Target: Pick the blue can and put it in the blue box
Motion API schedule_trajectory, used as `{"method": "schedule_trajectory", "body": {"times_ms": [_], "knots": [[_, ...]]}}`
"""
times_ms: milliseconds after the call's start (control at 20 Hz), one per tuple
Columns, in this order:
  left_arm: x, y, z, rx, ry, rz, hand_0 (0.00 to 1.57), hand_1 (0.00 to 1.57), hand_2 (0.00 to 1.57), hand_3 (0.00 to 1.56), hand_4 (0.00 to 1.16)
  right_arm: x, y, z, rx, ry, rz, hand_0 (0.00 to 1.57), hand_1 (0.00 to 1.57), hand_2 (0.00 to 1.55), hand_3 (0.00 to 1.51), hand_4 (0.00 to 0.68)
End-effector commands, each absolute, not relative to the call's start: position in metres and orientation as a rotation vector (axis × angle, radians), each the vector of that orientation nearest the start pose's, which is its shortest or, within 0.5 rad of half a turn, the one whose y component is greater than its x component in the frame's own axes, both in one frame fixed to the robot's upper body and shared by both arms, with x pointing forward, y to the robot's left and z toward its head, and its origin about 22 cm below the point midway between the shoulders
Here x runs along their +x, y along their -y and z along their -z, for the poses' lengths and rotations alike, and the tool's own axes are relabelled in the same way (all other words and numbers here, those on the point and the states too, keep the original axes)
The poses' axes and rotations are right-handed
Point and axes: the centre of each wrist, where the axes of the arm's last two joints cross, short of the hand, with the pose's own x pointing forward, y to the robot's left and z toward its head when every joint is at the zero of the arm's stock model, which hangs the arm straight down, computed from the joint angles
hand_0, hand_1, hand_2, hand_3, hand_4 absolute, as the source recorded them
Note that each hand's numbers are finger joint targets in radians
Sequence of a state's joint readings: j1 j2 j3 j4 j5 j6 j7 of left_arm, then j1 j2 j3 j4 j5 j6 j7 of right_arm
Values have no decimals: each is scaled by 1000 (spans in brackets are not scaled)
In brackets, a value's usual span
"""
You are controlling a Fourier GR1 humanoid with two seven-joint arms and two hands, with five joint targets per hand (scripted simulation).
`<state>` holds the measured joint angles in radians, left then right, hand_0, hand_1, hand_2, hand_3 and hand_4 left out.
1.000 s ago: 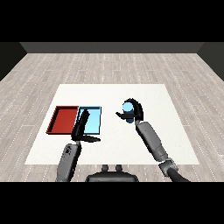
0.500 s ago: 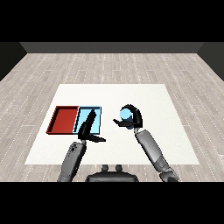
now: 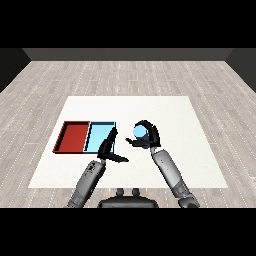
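Between blue tray [image 3: 99, 135] and held blue can [image 3: 139, 132]: left hand [image 3: 108, 148].

A red tray [image 3: 73, 137] lies on the white table [image 3: 165, 107], seemingly touching its neighbour's left side.

From where I sit this looks like a bare test space — not a home or a kitchen. I see a white table [image 3: 190, 150] standing on a floor of pale grey wood-look planks [image 3: 150, 75], with a dark wall [image 3: 128, 54] closing off the far end. On the table lie just a red tray [image 3: 64, 137] and a light blue tray [image 3: 98, 136] side by side — the setup of a robot lab bench.
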<state>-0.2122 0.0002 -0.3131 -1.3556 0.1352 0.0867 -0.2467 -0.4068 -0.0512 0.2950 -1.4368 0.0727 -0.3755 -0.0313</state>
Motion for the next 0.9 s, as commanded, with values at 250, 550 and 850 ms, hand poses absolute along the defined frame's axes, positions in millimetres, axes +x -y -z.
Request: {"method": "schedule_trajectory", "body": {"times_ms": [250,550,850], "knots": [[281,-114,23,-326,1737,140,0,0,0,0,0,305,112,-81,-51,1905,-221,1493,1493,1469,1401,610],[265,-103,25,-355,1677,146,0,0,0,0,0,294,114,-82,-32,1931,-199,1481,1481,1465,1399,605],[276,-110,23,-335,1669,121,0,0,0,0,0,302,95,-75,-2,1931,-217,1475,1475,1457,1391,606]]}}
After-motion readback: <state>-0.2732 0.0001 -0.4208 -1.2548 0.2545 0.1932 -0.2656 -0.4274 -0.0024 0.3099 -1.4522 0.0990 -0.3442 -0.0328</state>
